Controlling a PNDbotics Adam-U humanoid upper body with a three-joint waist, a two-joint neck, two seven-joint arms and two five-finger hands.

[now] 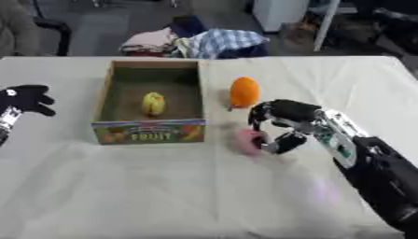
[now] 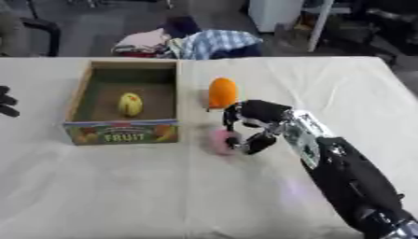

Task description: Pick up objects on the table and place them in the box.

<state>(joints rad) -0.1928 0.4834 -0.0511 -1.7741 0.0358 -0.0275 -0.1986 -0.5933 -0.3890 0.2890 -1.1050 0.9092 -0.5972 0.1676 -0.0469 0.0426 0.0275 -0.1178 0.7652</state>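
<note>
A cardboard box [image 1: 104, 88] marked FRUIT stands on the white table, and a yellow fruit [image 1: 153, 103] lies inside it. Right of the box stands an orange fruit [image 1: 244, 92]. In front of that lies a pink object [image 1: 247, 140]. My right hand [image 1: 282, 126] reaches in from the lower right, its fingers curled down round the pink object's right side, with the thumb below; contact is hard to make out. My left hand [image 1: 24, 98] hangs at the left edge, left of the box, fingers relaxed and holding nothing.
A white cloth covers the table [image 1: 163, 186]. Behind the far edge lies a pile of clothes [image 1: 196, 43], with a dark chair [image 1: 51, 29] at the back left. The table's front half is bare cloth.
</note>
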